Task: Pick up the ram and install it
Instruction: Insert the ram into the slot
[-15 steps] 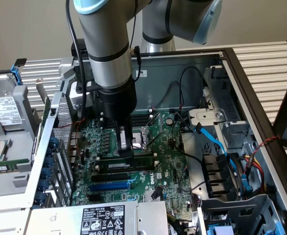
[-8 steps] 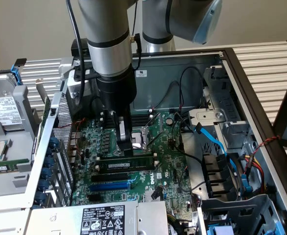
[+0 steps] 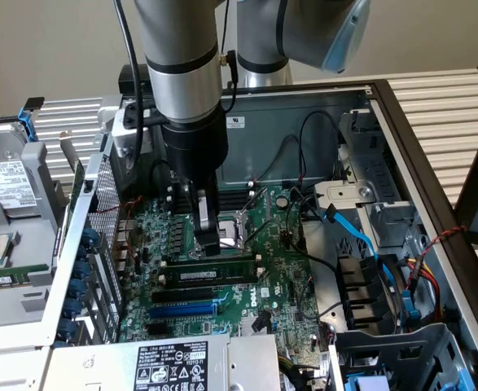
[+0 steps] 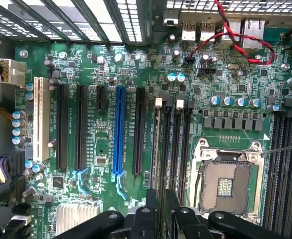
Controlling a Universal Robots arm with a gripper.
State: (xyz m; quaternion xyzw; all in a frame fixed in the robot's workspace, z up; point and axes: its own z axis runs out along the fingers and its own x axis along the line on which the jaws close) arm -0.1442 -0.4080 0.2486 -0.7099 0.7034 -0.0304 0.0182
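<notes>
**Ram stick in a memory slot inside the open case**

An open grey metal computer case lies on its side on a white slatted table. It holds a green motherboard. On the board are an empty silver-framed processor socket, a long blue expansion slot among black ones, and a white slot near the board's edge. A ribbed silver heat sink sits nearby. At the exterior view's right, the case also holds a flat blue data cable and bundles of black wires. A twisted red-and-black wire loops near the rear ports. A box with a white printed label sits at the case's near edge.

The black end effector reaches straight down into the case, beside the socket. Its fingers are drawn in to a narrow gap near the ram, a long, thin, dark green circuit-board stick with a white label. The ram stands on edge along the black memory slots with white end clips, between the socket and the expansion slots. I cannot tell whether it is fully seated.

Outside the case, at the exterior view's left, a silver hard drive rests in a grey bracket.
</notes>
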